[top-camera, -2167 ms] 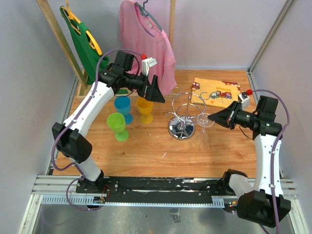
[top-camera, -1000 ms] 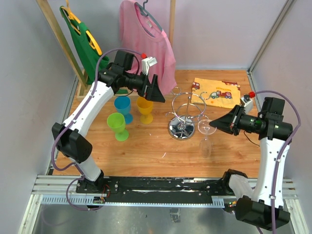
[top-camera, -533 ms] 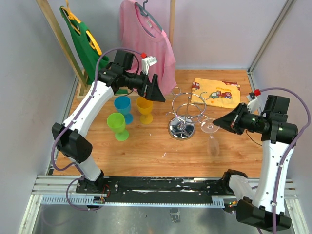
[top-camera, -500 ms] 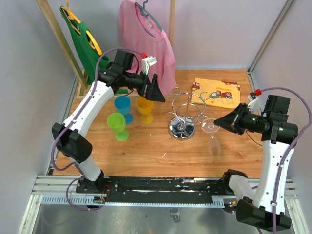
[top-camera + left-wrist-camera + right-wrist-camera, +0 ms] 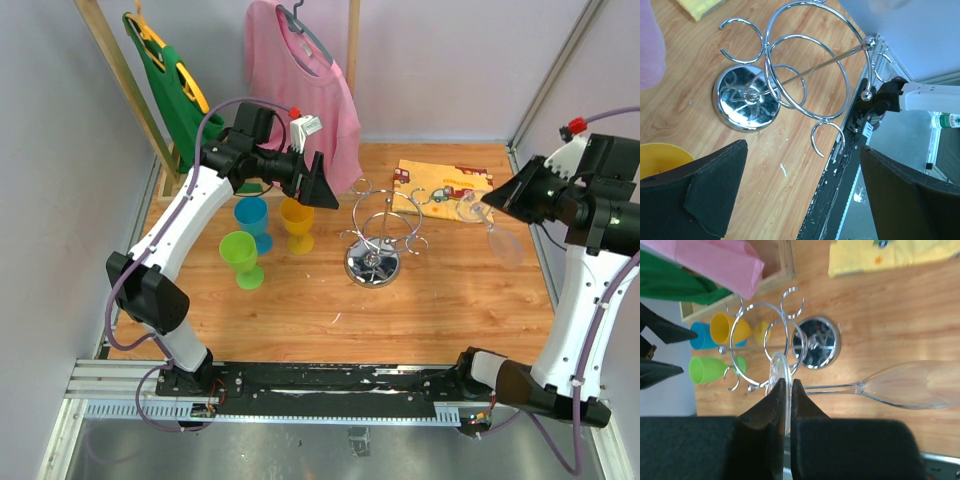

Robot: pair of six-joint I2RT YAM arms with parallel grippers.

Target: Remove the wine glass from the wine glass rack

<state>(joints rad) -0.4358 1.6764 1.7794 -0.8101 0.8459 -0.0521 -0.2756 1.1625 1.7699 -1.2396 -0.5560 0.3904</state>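
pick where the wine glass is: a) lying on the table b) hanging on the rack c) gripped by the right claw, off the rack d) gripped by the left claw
c, the right claw is shut on the foot of the wine glass, which the top view shows apart from the wine glass rack.

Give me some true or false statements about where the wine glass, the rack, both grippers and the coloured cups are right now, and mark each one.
1. The right gripper is shut on the foot of the wine glass. True.
2. A glass hangs on the wine glass rack. False: its looping arms are all empty.
3. The left gripper is open and holds nothing. True.
4. In the top view, the cups stand to the right of the rack. False: the blue cup, yellow cup and green cup all stand to its left.
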